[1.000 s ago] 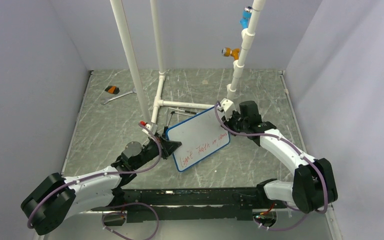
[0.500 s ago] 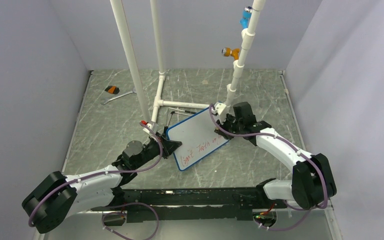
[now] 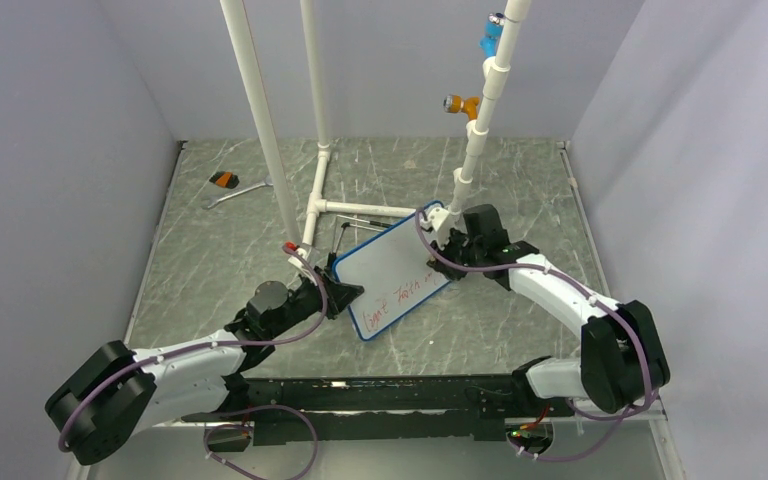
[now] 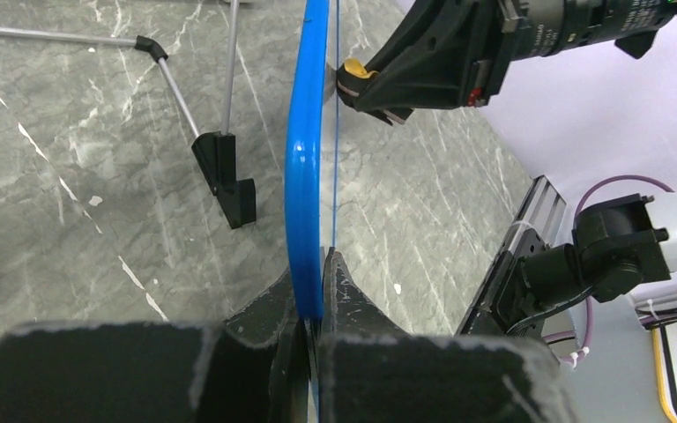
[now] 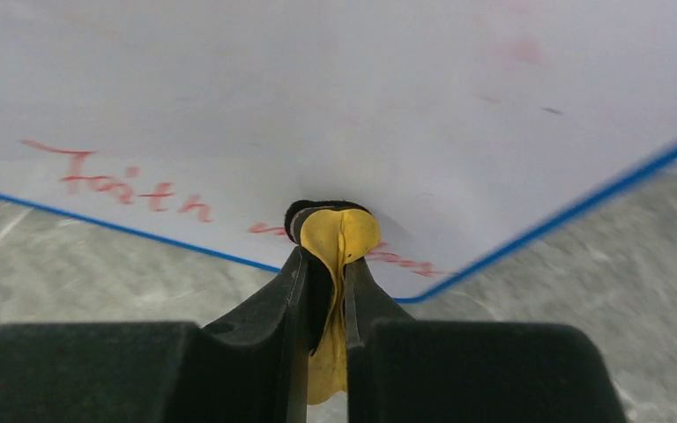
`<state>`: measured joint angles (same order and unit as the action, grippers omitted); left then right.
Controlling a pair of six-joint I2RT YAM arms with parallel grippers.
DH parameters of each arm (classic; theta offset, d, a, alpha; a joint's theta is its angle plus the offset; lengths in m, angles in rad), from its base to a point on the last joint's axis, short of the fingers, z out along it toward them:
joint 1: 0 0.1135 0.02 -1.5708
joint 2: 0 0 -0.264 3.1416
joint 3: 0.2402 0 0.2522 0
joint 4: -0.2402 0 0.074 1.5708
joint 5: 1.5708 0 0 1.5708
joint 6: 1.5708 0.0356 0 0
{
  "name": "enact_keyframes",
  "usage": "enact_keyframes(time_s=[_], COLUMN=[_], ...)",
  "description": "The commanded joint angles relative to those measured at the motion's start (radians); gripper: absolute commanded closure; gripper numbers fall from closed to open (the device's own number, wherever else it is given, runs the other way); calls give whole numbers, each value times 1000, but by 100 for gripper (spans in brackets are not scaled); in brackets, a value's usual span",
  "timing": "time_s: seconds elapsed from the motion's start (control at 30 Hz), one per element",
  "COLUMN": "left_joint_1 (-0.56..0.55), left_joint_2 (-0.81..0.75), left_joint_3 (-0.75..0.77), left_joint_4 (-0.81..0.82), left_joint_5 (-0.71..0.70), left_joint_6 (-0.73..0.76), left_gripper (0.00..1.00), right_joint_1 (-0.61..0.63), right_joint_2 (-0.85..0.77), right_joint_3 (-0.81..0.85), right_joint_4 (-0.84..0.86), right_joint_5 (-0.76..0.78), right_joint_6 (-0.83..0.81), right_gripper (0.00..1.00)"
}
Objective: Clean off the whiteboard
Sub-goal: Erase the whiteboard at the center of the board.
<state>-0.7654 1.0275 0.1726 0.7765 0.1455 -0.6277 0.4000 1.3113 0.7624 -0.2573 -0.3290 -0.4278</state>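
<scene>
- The right pincer [image 5: 326, 260] has its jaws narrow, pinching a folded yellow wiping pad [image 5: 339, 231]. The pad's tip presses on the whiteboard [image 5: 317, 88] straight ahead, on the red writing [image 5: 132, 189] just above the lower rim.
- The left pincer [image 4: 316, 264] is clamped on the board's blue frame [image 4: 304, 159]. The board runs away edge-on ahead of its fingers, and the right pincer meets its face at the far end.
- Handling, as a judgement: light, thin and stiff, with a slick face. The rim is the only sound hold, and a board held by one edge may swing under wiping, so press gently.
- Since a second ago, the right pincer has slid along the line toward the left pincer, and the writing behind it is shorter.
</scene>
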Motion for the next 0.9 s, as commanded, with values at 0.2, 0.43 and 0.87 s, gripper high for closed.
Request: enact_keyframes(time_s=[0.2, 0.43, 0.87], left_joint_1=[-20, -21, -23], left_joint_2=[41, 28, 24], left_joint_3=[-4, -9, -12], left_joint_4=[-68, -67, -53], left_joint_5=[115, 118, 145], left_joint_6=[70, 72, 80], left_gripper=[100, 100, 100], right_joint_1=[-61, -44, -102], right_joint_2=[-48, 29, -76], right_joint_3=[-21, 40, 3], right_joint_4=[196, 15, 182], right_joint_5=[192, -153, 26], right_joint_6=[156, 52, 199], right_gripper=[100, 100, 100])
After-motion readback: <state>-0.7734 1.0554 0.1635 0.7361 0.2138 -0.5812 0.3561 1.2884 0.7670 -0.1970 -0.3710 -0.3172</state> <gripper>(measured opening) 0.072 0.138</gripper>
